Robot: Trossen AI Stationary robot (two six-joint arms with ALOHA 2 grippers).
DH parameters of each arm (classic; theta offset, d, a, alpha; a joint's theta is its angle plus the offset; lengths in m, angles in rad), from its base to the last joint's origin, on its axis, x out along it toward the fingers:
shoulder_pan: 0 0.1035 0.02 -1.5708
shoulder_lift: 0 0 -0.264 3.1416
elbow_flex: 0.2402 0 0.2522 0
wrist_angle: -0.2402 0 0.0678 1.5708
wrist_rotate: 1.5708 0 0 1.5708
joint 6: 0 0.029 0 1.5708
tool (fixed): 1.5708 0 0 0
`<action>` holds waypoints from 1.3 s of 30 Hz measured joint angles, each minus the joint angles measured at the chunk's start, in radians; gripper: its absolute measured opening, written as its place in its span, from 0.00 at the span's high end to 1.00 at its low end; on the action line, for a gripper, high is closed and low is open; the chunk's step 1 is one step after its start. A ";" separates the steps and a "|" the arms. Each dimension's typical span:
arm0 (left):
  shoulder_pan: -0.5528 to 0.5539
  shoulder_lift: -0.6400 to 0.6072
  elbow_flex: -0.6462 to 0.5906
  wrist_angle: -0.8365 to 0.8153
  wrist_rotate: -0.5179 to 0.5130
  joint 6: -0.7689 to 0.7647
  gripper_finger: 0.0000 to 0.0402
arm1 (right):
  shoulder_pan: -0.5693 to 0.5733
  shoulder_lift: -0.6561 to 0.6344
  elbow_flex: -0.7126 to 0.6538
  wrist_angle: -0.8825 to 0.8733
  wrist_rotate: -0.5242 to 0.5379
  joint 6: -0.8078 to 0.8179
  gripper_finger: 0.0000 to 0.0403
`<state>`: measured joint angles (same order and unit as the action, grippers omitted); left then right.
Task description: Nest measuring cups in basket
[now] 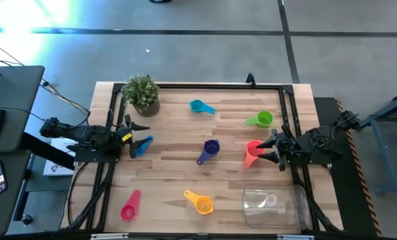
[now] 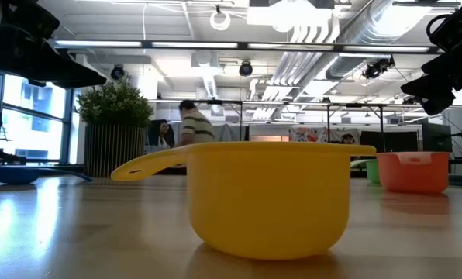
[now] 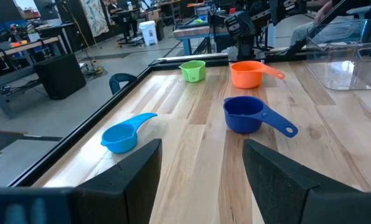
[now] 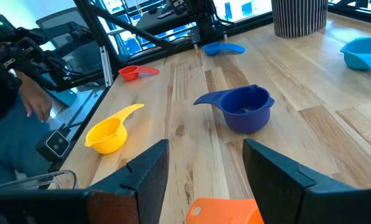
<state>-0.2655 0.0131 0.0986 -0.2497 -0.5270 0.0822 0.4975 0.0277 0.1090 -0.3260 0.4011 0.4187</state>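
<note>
Hovering right gripper (image 1: 273, 149) open over red-orange cup (image 1: 252, 153), basket (image 1: 273, 205) nearby

Probably a robotics lab — exposed ceiling ducts (image 2: 347, 31), workbenches (image 3: 23, 53).

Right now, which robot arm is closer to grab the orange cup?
The right arm. Its open claw sits right beside the red-orange cup, and the basket is on that side too. The left claw is across the table, near the blue cup.
</note>
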 joint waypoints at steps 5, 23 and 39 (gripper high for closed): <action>0.000 0.000 0.000 0.000 0.000 0.000 0.46 | 0.000 0.000 0.000 0.000 0.000 0.000 0.51; 0.000 0.000 0.000 0.000 0.000 0.000 0.46 | 0.000 0.000 0.000 0.000 0.012 0.000 0.51; 0.000 0.000 0.000 0.000 0.000 0.000 0.46 | 0.000 0.000 0.000 0.000 0.014 0.071 0.51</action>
<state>-0.2653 0.0128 0.0986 -0.2497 -0.5270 0.0822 0.4975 0.0277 0.1090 -0.3256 0.4154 0.4901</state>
